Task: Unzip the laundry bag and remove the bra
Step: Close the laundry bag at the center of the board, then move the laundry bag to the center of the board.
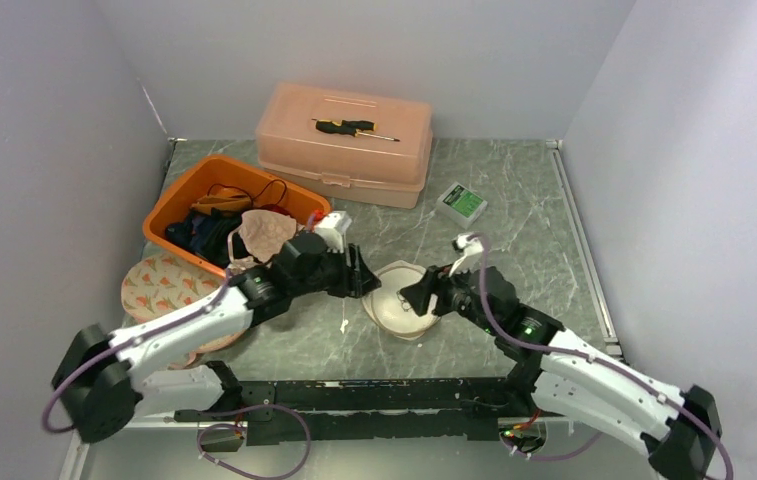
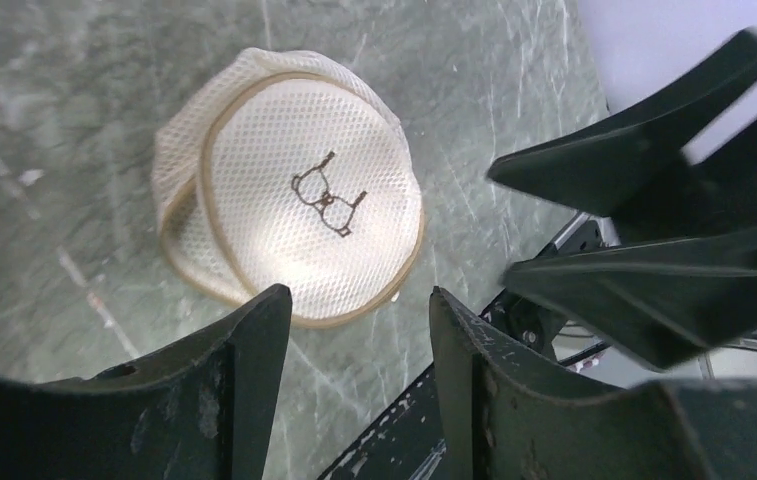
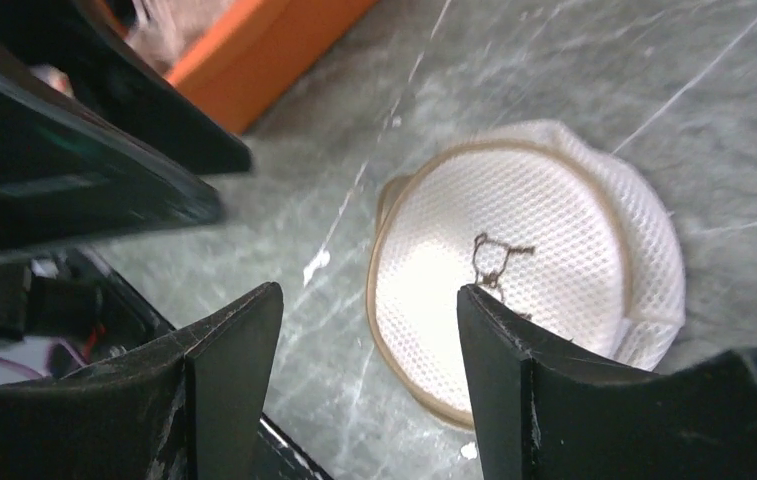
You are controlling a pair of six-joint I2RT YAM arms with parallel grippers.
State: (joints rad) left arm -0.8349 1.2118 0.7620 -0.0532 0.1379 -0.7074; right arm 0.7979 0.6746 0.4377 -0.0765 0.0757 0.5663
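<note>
My top cam looks down from high at the near edge and takes in the whole table (image 1: 514,200). Wrist cams sit close, low: left faces right, right faces left. All three share the laundry bag (image 1: 399,300).

The laundry bag (image 2: 294,215) is white open-mesh cloth with smooth tan binding. The table (image 1: 514,220) looks like marbled grey stone, smooth and faintly glossy. The bin (image 1: 179,195) is orange plastic, and the box (image 1: 354,150) is pale plastic. On the right gripper (image 3: 369,300) the fingers (image 3: 224,370) are matt black and scuffed, probably plastic.
</note>
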